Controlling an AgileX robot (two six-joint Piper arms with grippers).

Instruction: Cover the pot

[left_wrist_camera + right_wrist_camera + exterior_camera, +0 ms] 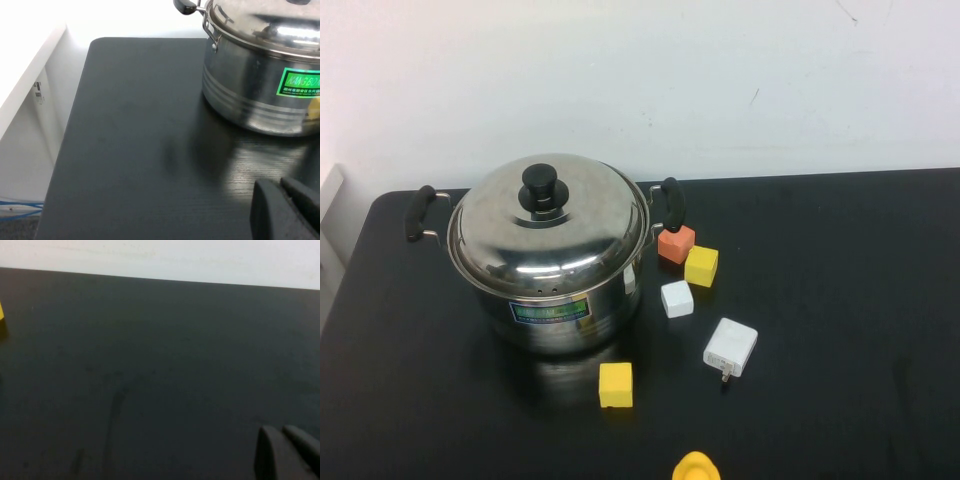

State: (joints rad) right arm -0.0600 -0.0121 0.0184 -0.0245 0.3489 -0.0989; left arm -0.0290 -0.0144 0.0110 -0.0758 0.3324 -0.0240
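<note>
High view: the pot [560,315] stands at the far left of the black table [840,300], its domed lid [548,228] with black knob [544,188] seated squarely on the rim. Just right of it lie an orange block [675,243], two yellow blocks [701,266] [615,385], a white block [677,298] and a white charger [730,347]. Left gripper [285,210] hovers low over bare table near the pot, fingers together, holding nothing. Right gripper [287,452] hovers over bare table, likewise clenched and empty.
</note>
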